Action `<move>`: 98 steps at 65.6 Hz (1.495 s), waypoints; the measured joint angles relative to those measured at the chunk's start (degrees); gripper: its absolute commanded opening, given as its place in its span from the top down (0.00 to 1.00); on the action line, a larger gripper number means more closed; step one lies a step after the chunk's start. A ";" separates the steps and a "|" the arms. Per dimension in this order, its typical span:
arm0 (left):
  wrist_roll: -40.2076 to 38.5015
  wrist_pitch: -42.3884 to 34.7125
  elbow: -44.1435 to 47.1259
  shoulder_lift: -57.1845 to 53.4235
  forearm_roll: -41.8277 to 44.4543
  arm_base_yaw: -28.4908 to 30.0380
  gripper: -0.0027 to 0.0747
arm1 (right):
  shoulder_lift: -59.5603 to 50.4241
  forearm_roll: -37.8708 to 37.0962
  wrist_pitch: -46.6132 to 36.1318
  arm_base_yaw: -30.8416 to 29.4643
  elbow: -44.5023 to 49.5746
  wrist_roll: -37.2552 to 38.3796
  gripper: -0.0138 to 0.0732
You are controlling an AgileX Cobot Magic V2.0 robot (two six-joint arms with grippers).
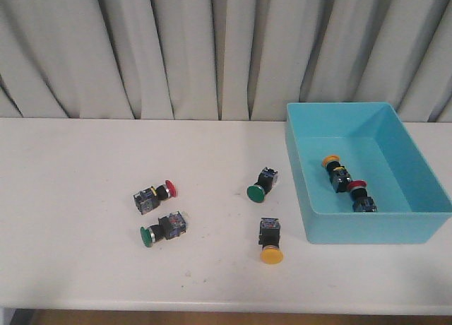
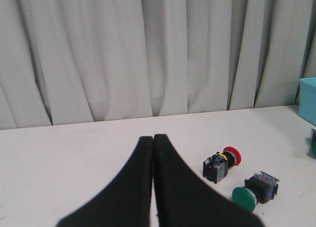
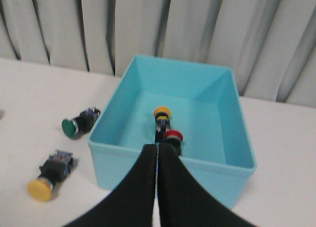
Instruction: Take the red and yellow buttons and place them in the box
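A red button (image 1: 157, 194) (image 2: 223, 161) lies on the white table at centre left. A yellow button (image 1: 270, 241) (image 3: 50, 175) lies just left of the turquoise box (image 1: 314, 222) (image 3: 123, 160). Inside the box lie another yellow button (image 1: 335, 168) (image 3: 161, 118) and another red button (image 1: 359, 194) (image 3: 172, 139). Neither arm shows in the front view. My left gripper (image 2: 153, 138) is shut and empty, hanging short of the red button. My right gripper (image 3: 157, 147) is shut and empty, in front of the box's near wall.
Two green-capped buttons lie on the table: one (image 1: 164, 229) (image 2: 255, 190) beside the red button, one (image 1: 262, 184) (image 3: 79, 124) near the box's left wall. Grey curtains (image 1: 176, 49) hang behind the table. The table's front edge (image 1: 212, 307) runs along the bottom.
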 measured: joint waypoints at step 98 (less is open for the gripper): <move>0.00 0.00 0.00 0.00 0.00 0.00 0.97 | -11.53 -10.75 -15.25 0.00 13.41 12.96 0.85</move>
